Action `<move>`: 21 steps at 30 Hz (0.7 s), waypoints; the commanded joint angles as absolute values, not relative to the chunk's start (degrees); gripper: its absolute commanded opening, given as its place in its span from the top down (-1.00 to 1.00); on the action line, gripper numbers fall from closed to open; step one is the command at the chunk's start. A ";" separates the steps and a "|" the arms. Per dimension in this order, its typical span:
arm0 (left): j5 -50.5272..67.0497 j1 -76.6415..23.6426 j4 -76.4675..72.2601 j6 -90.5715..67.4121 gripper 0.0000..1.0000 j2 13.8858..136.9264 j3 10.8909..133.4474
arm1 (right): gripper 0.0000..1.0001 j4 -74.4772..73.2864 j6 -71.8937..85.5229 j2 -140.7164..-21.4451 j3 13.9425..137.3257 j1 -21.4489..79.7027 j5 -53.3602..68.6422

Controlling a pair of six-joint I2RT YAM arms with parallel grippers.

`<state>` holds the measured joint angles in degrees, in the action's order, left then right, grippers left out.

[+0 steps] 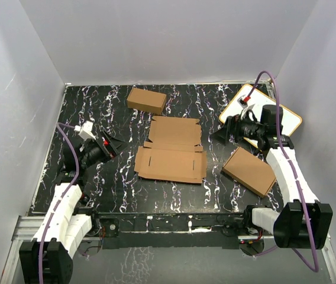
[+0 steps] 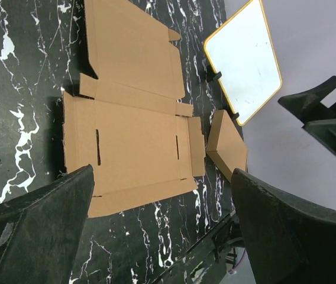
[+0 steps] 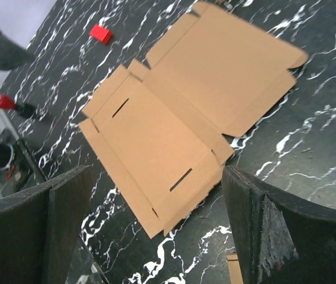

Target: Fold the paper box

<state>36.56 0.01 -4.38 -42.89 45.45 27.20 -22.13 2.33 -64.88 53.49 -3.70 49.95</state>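
While the paper box (image 1: 171, 151) lies fully flat and unfolded at mid-worktop (image 1: 115, 189), no fold looks made yet. Left fingers (image 2: 38, 231) spread wide, holding nothing; right fingers (image 3: 286, 236) likewise. Both are clear of the sheet, one per side. Left to do: raise side flaps, tuck tabs, close lid.

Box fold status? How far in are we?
Done: nothing visible. The paper box lies opened out flat on the table, with no panel raised.
In hand: nothing. The left gripper and right gripper hover either side of it, fingers open, touching nothing.
Left: the whole fold, as far as these views show.
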 commanded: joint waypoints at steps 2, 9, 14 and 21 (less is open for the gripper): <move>38.22 0.52 -7.73 -42.56 -0.93 48.21 26.85 | -0.97 -7.55 0.18 -65.89 46.23 -4.59 63.70; 38.17 0.55 -9.60 -41.87 -0.92 52.04 27.21 | -0.97 3.09 -1.05 -59.44 34.42 -6.89 69.78; 38.27 0.61 -11.94 -41.99 -0.91 55.64 28.02 | -0.97 0.81 -3.56 -59.22 35.30 -8.46 69.83; 39.95 0.53 -18.34 -45.12 -0.84 63.37 30.05 | -0.97 -2.27 -5.46 -60.41 36.44 -8.53 67.13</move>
